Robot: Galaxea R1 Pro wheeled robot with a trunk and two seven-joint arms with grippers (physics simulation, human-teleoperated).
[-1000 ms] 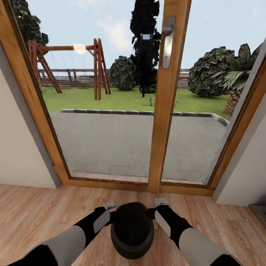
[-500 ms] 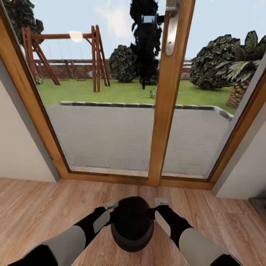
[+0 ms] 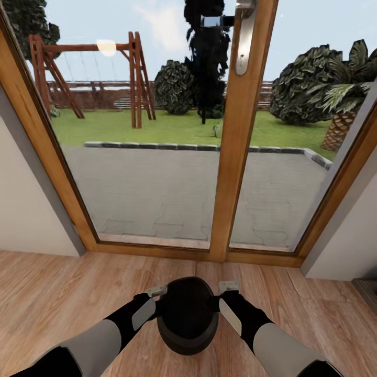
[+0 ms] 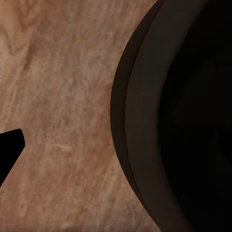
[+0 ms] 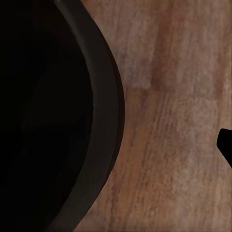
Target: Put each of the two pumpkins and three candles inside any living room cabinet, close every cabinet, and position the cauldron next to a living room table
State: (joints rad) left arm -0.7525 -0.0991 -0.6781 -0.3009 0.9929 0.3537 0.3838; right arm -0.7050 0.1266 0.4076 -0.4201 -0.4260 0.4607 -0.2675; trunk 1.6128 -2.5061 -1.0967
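1. Here the cauldron (image 3: pixel 187 314) hangs above the wooden floor (image 3: pixel 52 293), held between both arms in front of a glazed patio door (image 3: pixel 230 157).
2. The left gripper (image 3: pixel 157 298) presses its rim on one side, the right gripper (image 3: pixel 220 296) on the other.
3. How wide either gripper stands cannot be told.
4. Both wrist views show the pot's dark rim (image 4: pixel 140 121) over floorboards.
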